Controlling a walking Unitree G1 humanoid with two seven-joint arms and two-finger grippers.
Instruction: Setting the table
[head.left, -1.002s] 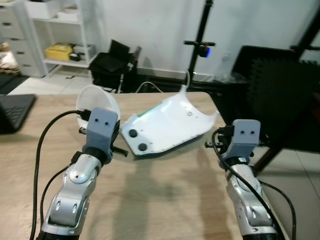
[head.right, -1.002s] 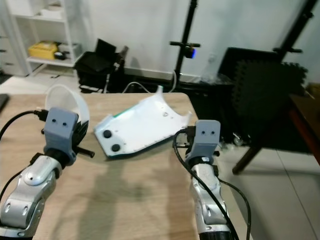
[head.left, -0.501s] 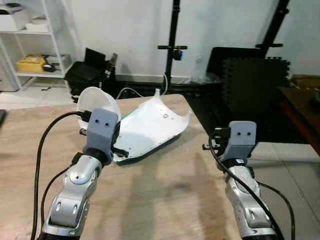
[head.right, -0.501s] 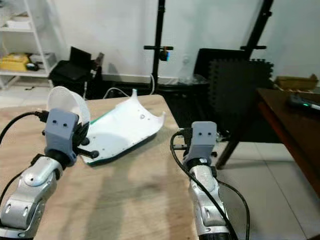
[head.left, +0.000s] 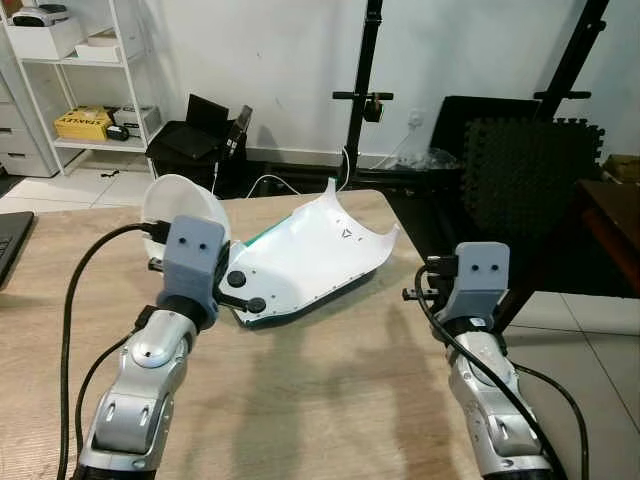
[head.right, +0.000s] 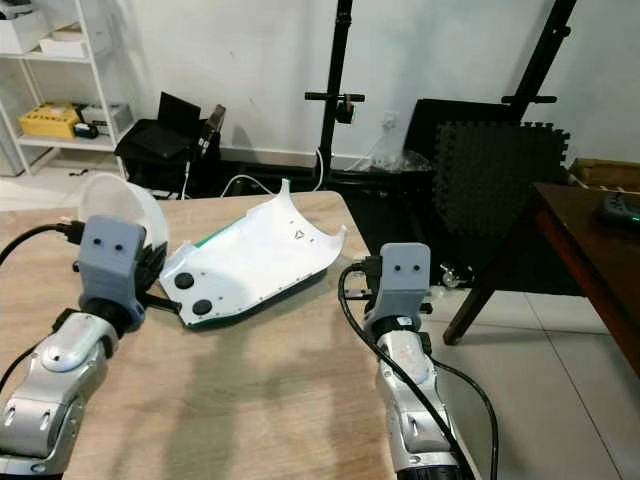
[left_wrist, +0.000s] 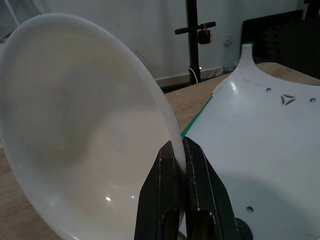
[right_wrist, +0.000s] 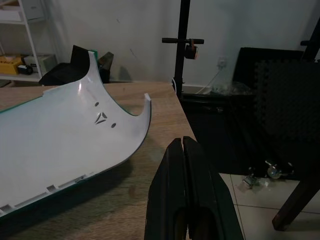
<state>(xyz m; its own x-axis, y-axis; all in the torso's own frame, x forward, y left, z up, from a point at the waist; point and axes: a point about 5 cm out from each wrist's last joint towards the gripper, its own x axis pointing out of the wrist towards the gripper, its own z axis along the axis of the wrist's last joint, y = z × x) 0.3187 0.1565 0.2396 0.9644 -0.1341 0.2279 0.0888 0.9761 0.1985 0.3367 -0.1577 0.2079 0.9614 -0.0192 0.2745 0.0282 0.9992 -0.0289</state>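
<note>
Gripping bowl (left_wrist: 75, 125) rim, left pincer (left_wrist: 181, 165) beside white shell (head.left: 310, 262).

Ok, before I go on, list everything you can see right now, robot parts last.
Bowl: one, white, held tilted above the table's left part.
Plastic shell: one, white with a green edge, lying on the table's far part.
Table: one, light wood, under both arms.
Stand: one, black, behind the table.
Foam mats: a stack, black, against the wall on the right.
Shelf: one, white, far left.
Dark table: one, brown, far right.
Left hand: black fingers shut on the bowl's rim.
Right hand: black fingers shut, holding nothing, at the table's right edge.
</note>
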